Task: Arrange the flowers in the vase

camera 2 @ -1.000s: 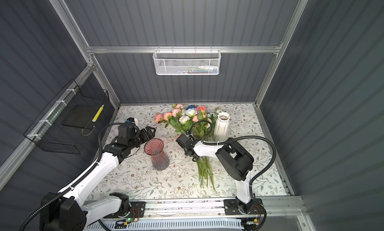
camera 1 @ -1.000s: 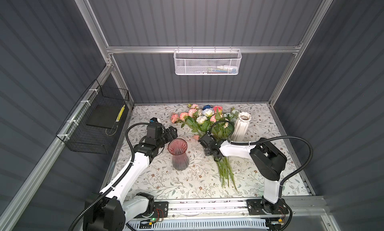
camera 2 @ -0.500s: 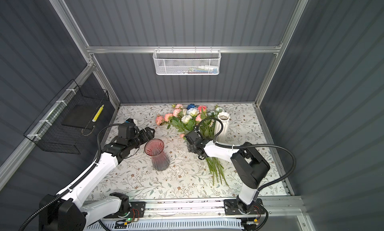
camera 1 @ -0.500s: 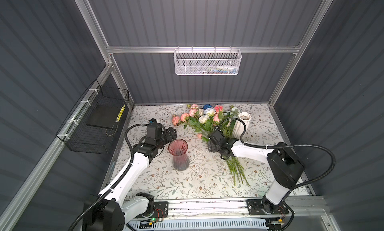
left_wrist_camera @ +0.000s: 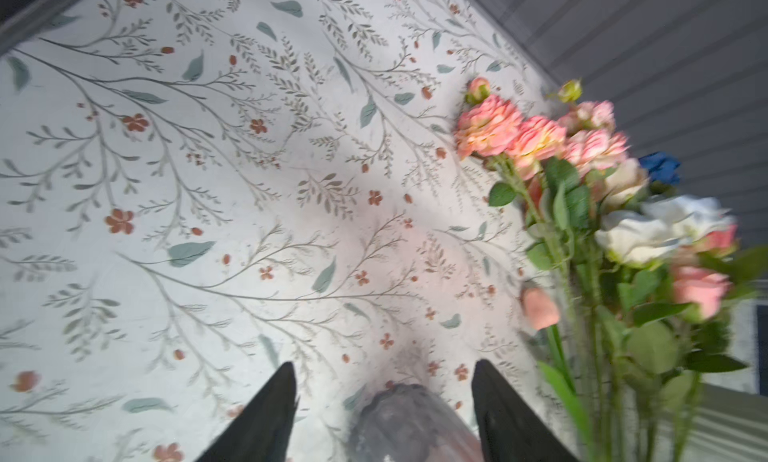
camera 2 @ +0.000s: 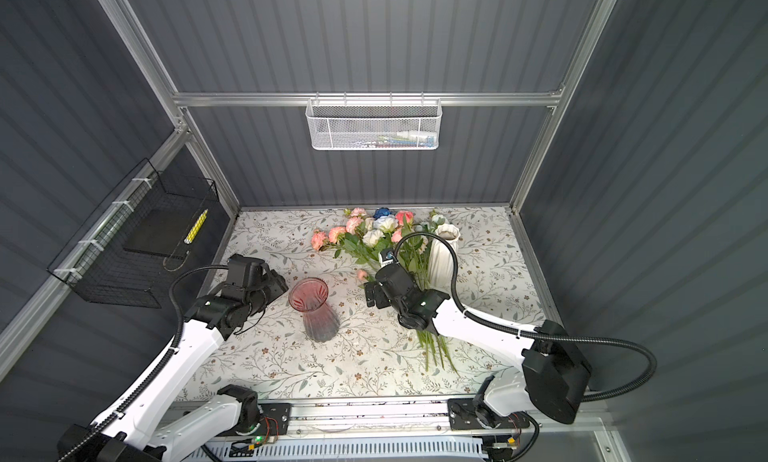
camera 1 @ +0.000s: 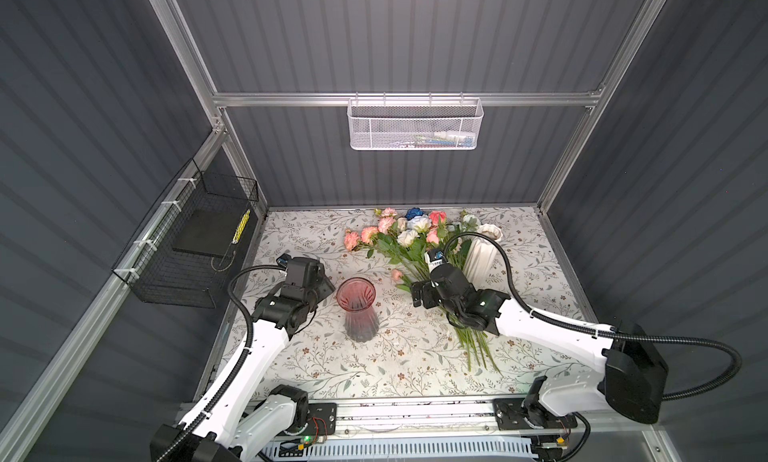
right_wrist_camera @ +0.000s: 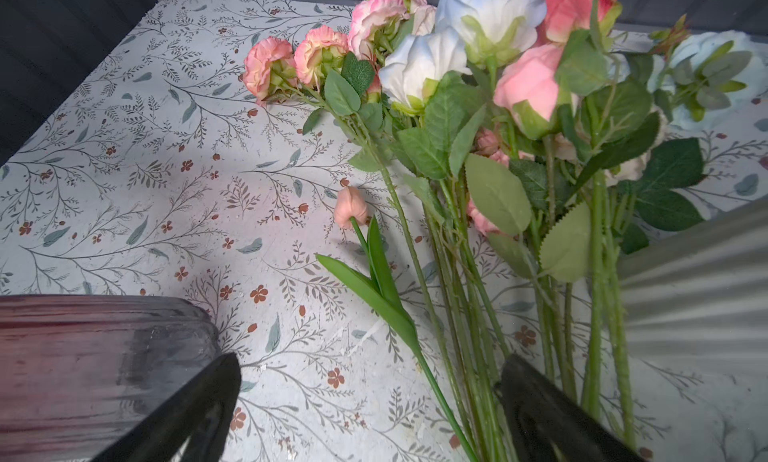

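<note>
The flowers (camera 1: pixel 409 235) (camera 2: pixel 374 235) lie in a bunch on the table, pink, cream and blue heads at the back, stems (camera 1: pixel 473 347) running to the front. A peach tulip (right_wrist_camera: pixel 351 206) lies at the bunch's edge. My right gripper (camera 1: pixel 419 293) (right_wrist_camera: pixel 370 358) is open well above the stems, with the tulip stem and several others showing between its fingers. A red glass vase (camera 1: pixel 356 310) (camera 2: pixel 309 310) stands upright mid-table. My left gripper (camera 1: pixel 322 287) (left_wrist_camera: pixel 382 366) is open beside its rim (left_wrist_camera: pixel 409 418); the vase's grey base shows between the fingers with gaps on both sides.
A white ribbed vase (camera 1: pixel 482 248) (right_wrist_camera: pixel 698 293) stands upright at the back right, touching the bunch. A white mesh basket (camera 1: pixel 415 125) hangs on the back wall and a black wire basket (camera 1: pixel 187 252) on the left wall. The floral table (camera 1: pixel 316 231) lies bare left of the flowers.
My right arm's elbow has swung far to the right and the stem ends shifted right with it; its jaws opened wider. My left jaws have narrowed beside the glass vase's rim.
</note>
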